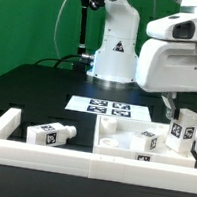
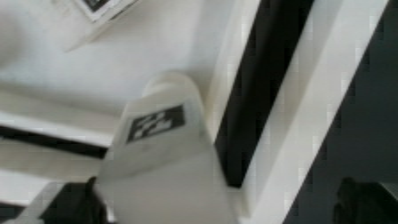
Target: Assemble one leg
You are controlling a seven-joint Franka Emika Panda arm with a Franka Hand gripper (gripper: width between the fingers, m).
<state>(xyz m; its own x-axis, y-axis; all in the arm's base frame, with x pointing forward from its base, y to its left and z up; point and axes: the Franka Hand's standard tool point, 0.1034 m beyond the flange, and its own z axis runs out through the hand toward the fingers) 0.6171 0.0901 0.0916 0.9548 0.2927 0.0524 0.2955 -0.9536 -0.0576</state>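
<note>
We see the gripper (image 1: 174, 105) spread wide and holding nothing, poised around the top of an upright leg (image 1: 182, 132) at the exterior view's right, in a corner of the square panel (image 1: 127, 143), another leg (image 1: 49, 133) lying near the rail (image 1: 1, 134), marker board (image 1: 108, 109) behind.

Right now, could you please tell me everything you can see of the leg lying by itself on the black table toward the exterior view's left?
The leg is a short, chunky white peg, plastic by its look, with a black-and-white square marker tag on the long side turned toward the camera. It lies on its side on the black table, long axis roughly across the picture, just behind the long white rail. Nothing grips it; the gripper hangs far toward the exterior view's right. Whether it touches the rail cannot be told.
</note>
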